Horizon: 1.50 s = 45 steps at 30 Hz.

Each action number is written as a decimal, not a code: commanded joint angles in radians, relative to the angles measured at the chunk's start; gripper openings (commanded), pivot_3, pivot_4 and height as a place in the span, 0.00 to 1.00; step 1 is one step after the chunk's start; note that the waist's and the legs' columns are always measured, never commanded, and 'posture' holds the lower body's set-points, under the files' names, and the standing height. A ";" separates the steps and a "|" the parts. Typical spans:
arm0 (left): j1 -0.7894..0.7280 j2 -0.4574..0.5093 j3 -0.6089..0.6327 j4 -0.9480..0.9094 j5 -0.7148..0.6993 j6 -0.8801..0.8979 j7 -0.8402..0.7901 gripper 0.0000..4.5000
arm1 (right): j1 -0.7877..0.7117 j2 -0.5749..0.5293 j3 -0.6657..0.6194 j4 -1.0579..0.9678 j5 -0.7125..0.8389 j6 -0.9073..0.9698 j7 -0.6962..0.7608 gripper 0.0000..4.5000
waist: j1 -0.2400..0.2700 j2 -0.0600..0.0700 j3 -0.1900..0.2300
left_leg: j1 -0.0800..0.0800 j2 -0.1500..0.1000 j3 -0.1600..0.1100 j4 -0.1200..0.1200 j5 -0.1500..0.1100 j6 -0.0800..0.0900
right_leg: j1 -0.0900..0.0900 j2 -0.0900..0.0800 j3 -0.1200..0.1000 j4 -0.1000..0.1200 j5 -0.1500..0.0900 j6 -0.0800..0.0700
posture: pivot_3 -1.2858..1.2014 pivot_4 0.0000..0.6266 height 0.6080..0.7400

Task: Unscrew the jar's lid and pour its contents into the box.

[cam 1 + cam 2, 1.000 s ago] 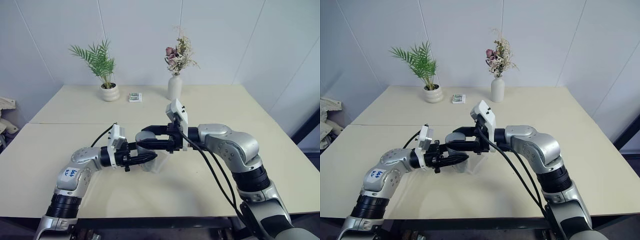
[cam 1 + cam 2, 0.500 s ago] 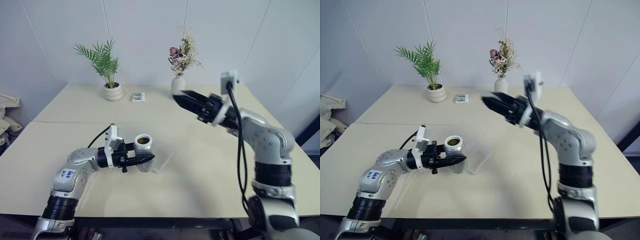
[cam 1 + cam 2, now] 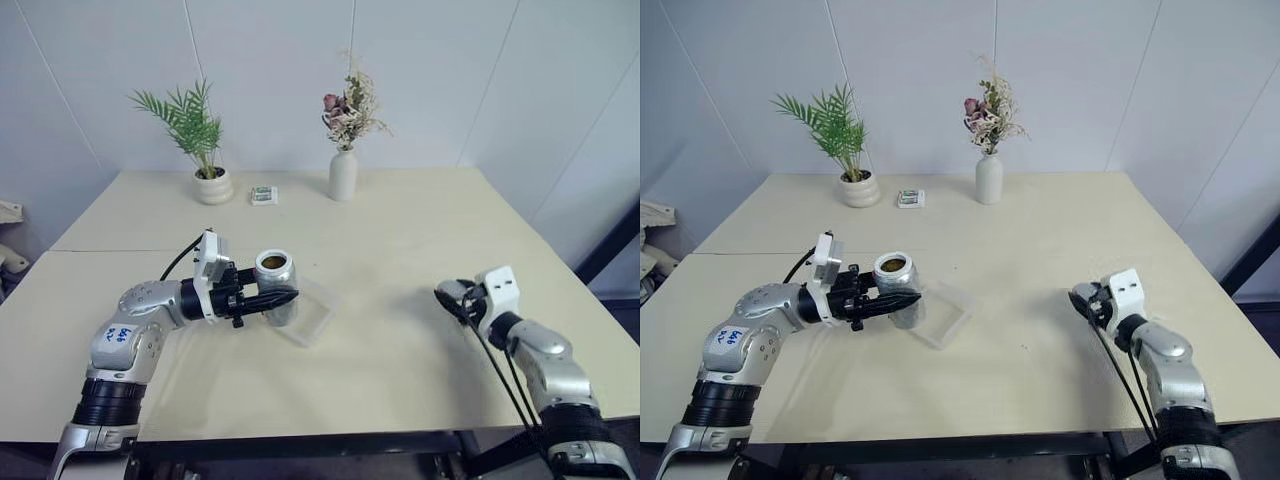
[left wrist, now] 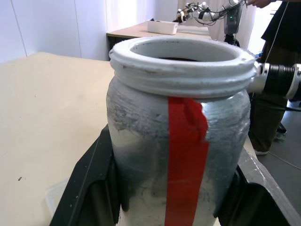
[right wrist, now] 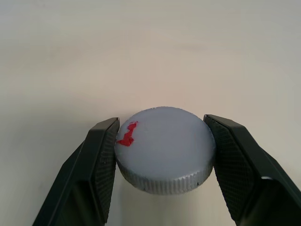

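1. We hold the jar (image 3: pixel 276 287) in the left gripper (image 3: pixel 284 297), jaws clamped on its sides, red stripe facing the wrist. The jar stands upright, mouth open, at the left edge of the box (image 3: pixel 315 318) on the tabletop (image 3: pixel 400 230).
2. We hold the lid (image 5: pixel 164 148) in the right gripper (image 3: pixel 1083 299), jaws clamped across its ribbed rim, low over the tabletop and well apart from the box, on the right side.
3. We judge the step in hand to be parking the lid. Lower it flat until it touches the tabletop before releasing; a tilted release could let it roll.
4. Keep the lid clear of the box so it does not obstruct the pour.
5. Keep the jar upright and steady meanwhile; the contents (image 3: pixel 271 262) show as a dark patch inside the mouth.
6. For the pour, we advise centring the mouth over the box first, then tilting slowly by the wrist. The walls are low, so the bits could bounce out.
7. Maintain firm clamping on the jar throughout the tilt.
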 commanded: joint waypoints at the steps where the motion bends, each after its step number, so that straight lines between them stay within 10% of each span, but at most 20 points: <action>1: -0.020 0.017 0.037 -0.010 -0.033 0.015 0.008 0.45 | -0.002 0.015 -0.027 0.004 0.022 -0.054 0.010 0.56 | 0.000 0.000 0.000 | 0.000 0.000 0.000 0.000 0.000 0.000 | 0.000 0.000 0.000 0.000 0.000 0.000 | 0.52 0.24 1.00; 4: -0.020 0.021 0.046 -0.011 -0.037 0.029 0.011 0.45 | -0.002 0.024 -0.033 0.014 0.032 -0.053 0.019 0.56 | 0.002 0.000 0.000 | 0.000 0.000 -0.001 0.000 0.000 -0.001 | 0.000 0.000 0.000 0.001 0.000 0.000 | 0.52 0.24 1.00; 10: -0.035 0.022 0.067 0.001 -0.032 0.048 0.055 0.45 | 0.004 0.014 -0.037 -0.072 0.080 -0.006 0.069 0.99 | 0.002 0.000 0.000 | 0.000 0.000 -0.001 0.000 0.001 -0.001 | 0.000 0.000 0.000 0.001 0.000 0.000 | 0.52 0.24 1.00; 29: -0.023 0.076 0.020 0.065 0.238 -0.223 0.218 0.45 | -0.032 -0.208 0.079 -0.876 0.372 0.472 0.345 0.99 | 0.023 0.001 0.000 | 0.000 0.000 -0.003 0.000 0.001 -0.001 | 0.000 0.000 -0.001 0.000 0.000 0.000 | 0.52 0.24 1.00; 45: -0.074 -0.010 0.026 0.169 0.178 -0.164 0.211 0.45 | 0.011 -0.247 0.157 -0.709 0.275 0.375 0.498 0.99 | 0.028 0.000 0.001 | 0.000 0.000 -0.003 0.002 0.001 -0.001 | 0.001 0.000 -0.002 0.001 0.000 0.000 | 0.52 0.24 1.00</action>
